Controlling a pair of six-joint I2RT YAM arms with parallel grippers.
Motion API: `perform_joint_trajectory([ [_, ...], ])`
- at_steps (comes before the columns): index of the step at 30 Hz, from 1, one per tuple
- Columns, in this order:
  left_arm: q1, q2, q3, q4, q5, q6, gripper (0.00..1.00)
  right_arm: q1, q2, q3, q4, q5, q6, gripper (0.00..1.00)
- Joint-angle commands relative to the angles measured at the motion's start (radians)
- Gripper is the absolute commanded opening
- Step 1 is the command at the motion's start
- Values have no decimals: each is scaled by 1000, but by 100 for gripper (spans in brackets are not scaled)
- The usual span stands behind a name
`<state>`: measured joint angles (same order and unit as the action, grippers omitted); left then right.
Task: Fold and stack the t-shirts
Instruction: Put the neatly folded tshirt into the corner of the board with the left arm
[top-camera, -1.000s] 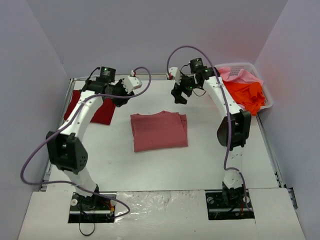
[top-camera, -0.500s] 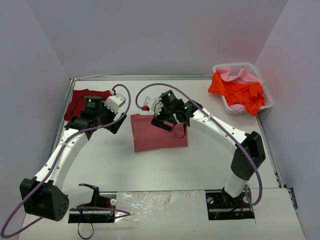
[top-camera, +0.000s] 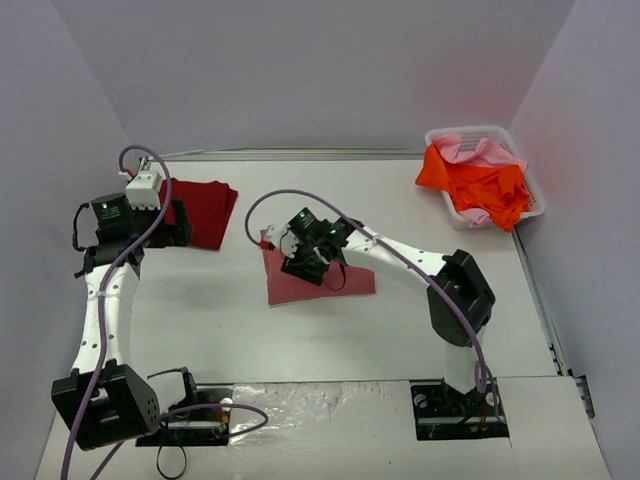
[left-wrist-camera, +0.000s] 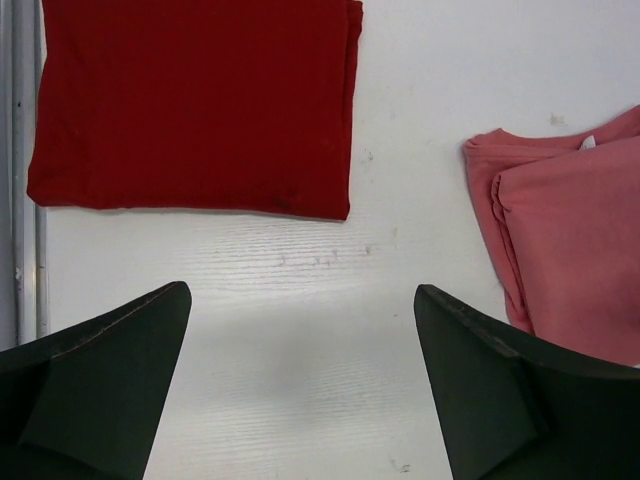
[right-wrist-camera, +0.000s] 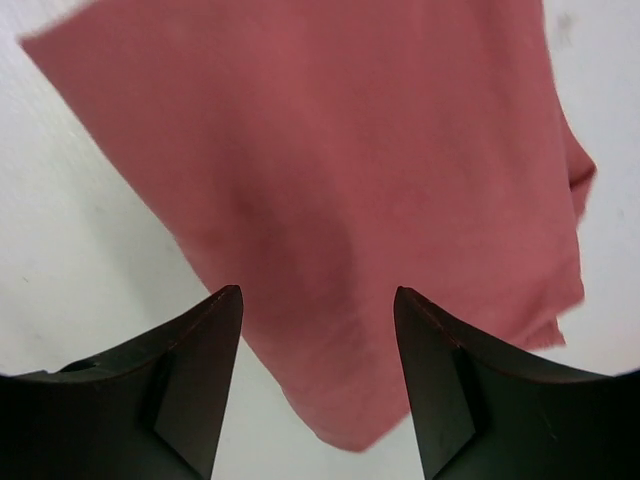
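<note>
Crimson shirt (left-wrist-camera: 195, 105), folded into a neat rectangle, lies flat at the far-left corner of the tabletop (top-camera: 300, 340). A rose shirt (right-wrist-camera: 340, 170) lies folded too, near the middle. The two are well apart, so the stacking looks not yet done. At the far-right corner a white basket (top-camera: 475, 129) holds an orange shirt (top-camera: 480, 180) heaped over a pink shirt (top-camera: 475, 150), both unfolded. By that count roughly half the job appears to be left.

The right gripper (right-wrist-camera: 318, 295), its fingers partly open and holding nothing, hangs over the left part of the rose shirt, with the cloth's near edge between the fingers. It is not touching the cloth. The left gripper (left-wrist-camera: 302, 300), spread wide and also empty, sits over bare tabletop near the left edge. The crimson shirt lies just ahead of it, and the rose shirt is off to its right.
</note>
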<state>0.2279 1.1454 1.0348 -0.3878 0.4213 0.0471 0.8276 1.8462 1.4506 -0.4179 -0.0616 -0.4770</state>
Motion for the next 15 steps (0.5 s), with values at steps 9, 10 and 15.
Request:
perform_joint_trajectory([
  [9, 175, -36, 25, -39, 132, -76, 94, 202, 245, 266, -108, 26, 28, 57],
  [10, 186, -32, 28, -54, 163, -78, 94, 208, 260, 278, -119, 23, 28, 56],
  [15, 214, -4, 33, -82, 198, -81, 94, 237, 337, 327, -145, 17, 21, 53],
])
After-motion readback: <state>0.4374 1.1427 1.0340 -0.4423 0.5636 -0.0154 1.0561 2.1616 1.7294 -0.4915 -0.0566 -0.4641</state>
